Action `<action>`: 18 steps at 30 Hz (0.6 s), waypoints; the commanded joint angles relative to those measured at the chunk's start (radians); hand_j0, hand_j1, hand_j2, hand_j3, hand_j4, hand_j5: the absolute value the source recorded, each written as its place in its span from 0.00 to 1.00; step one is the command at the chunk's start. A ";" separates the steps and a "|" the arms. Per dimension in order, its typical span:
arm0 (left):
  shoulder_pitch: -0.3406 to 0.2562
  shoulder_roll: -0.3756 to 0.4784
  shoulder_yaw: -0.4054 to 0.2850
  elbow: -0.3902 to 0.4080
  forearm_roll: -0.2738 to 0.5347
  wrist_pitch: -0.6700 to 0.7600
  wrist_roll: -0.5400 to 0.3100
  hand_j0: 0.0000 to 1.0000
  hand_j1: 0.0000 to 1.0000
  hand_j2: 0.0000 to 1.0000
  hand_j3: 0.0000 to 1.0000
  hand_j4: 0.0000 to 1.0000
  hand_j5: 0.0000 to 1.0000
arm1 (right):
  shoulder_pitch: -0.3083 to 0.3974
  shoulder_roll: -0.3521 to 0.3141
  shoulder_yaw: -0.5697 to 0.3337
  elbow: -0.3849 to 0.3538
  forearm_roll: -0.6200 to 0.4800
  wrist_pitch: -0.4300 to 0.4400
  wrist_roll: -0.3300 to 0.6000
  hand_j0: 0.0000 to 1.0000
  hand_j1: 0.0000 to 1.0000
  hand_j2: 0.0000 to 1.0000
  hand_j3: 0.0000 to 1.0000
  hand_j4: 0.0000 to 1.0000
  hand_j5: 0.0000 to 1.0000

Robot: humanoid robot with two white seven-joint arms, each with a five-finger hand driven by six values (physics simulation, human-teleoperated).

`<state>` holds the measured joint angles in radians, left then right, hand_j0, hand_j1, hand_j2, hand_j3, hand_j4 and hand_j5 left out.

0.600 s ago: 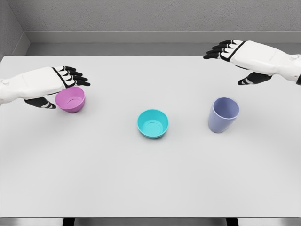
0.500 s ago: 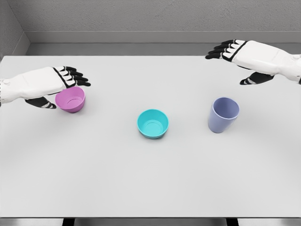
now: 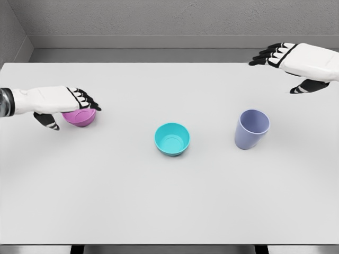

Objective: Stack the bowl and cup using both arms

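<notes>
left hand (image 3: pixel 58 100) hiding pink bowl (image 3: pixel 80 117) rim (mostly), forearms cropped

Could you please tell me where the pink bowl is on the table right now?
In the head view the pink bowl sits on the left of the white table, directly beneath the left hand, left of the teal bowl.

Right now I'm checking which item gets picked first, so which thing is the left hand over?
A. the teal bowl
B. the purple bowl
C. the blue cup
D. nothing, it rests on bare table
B: the left hand lies over the purple bowl at the table's left, covering its rim, while the teal bowl and blue cup stand alone.
</notes>
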<state>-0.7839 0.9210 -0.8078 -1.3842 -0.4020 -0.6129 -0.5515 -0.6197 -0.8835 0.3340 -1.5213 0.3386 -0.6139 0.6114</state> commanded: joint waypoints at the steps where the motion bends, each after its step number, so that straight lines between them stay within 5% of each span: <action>1: 0.000 -0.004 0.001 0.005 0.008 0.002 -0.022 1.00 1.00 1.00 1.00 1.00 1.00 | 0.000 -0.020 0.002 -0.008 -0.006 0.003 -0.001 1.00 1.00 1.00 1.00 1.00 1.00; 6: -0.003 -0.005 0.003 0.010 0.012 0.002 -0.021 1.00 1.00 1.00 1.00 1.00 1.00 | 0.008 -0.020 0.048 -0.060 -0.003 0.003 -0.001 1.00 1.00 1.00 1.00 1.00 1.00; 9: -0.017 -0.051 0.001 0.083 0.008 0.002 -0.022 1.00 1.00 1.00 1.00 1.00 1.00 | 0.008 -0.020 0.065 -0.105 -0.003 0.003 -0.001 1.00 1.00 1.00 1.00 1.00 1.00; 18: -0.034 -0.108 -0.001 0.169 0.002 0.002 -0.022 1.00 1.00 1.00 1.00 1.00 1.00 | 0.029 -0.034 0.074 -0.123 -0.003 0.003 -0.001 1.00 1.00 1.00 1.00 1.00 1.00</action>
<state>-0.8176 0.8204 -0.8086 -1.2258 -0.4044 -0.6132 -0.5745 -0.5860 -0.9152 0.4070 -1.6360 0.3412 -0.6139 0.6114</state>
